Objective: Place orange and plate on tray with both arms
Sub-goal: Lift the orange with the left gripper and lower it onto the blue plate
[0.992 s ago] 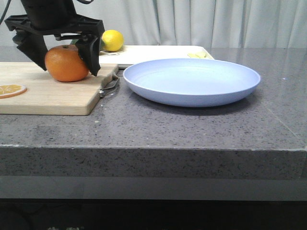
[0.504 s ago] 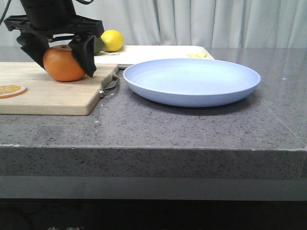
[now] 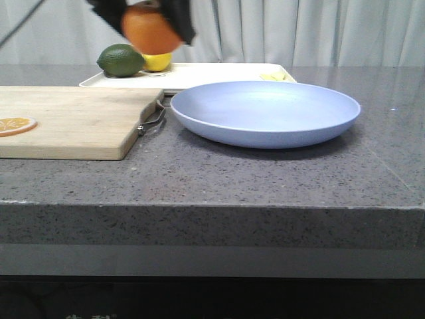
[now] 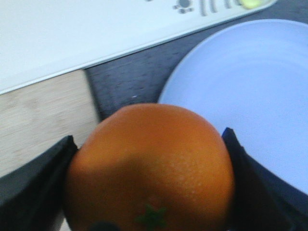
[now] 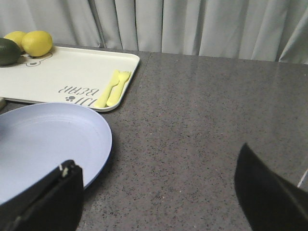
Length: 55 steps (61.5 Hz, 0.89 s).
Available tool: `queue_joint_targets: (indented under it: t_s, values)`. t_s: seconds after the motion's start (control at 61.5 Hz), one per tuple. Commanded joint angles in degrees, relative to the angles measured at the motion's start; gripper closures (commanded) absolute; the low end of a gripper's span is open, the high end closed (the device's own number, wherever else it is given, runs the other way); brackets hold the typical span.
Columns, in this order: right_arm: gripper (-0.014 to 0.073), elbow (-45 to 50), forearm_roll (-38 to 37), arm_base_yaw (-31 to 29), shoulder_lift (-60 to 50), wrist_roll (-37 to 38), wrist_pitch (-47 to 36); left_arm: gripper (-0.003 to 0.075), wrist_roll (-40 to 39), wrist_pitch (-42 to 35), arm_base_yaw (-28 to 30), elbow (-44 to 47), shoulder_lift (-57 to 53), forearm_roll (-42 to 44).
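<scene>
Plate (image 3: 265, 113) sits on the counter (image 3: 199, 179) beside the board (image 3: 73, 119); right gripper (image 5: 159, 192) gapes over bare counter near its rim. Behind lies the tray (image 3: 219, 72). Left gripper (image 4: 149, 187) clamps the orange (image 3: 149, 30) aloft.

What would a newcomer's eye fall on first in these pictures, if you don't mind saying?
Most likely the orange, clamped in the left hand and lifted high above the table, near the left end of the tray. Next comes the big plate, resting on the counter in front of the tray, right of the cutting board. The right hand hangs open near the plate's edge, holding nothing.
</scene>
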Motion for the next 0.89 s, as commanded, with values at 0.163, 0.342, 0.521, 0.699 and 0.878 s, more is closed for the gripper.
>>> queue_joint_targets:
  t_s: [0.163,0.342,0.521,0.699,0.878]
  values:
    - [-0.0048,-2.1,0.1,-0.1,0.3,-0.1,-5.1,0.0547,0.1,-9.0,-7.1,-2.0,2.0,0.0]
    - [-0.0048,-2.1,0.1,-0.1,0.3,-0.1,-5.1,0.0547,0.1,-11.1,-8.7,-2.0,5.4,-0.3]
    - [-0.0048,-2.1,0.1,-0.1,0.3,-0.1,-5.1,0.0414,0.1,-11.3,-9.0,-2.0,6.5,0.0]
    - [-0.0048,-2.1,0.1,-0.1,0.3,-0.1,-5.1,0.0104,0.1,-11.4,-9.0,-2.0,6.5,0.0]
    - [-0.0048,-2.1,0.1,-0.1,0.3,-0.1,-5.1,0.0018,0.1,-10.5,-9.0,-3.7,6.5,0.0]
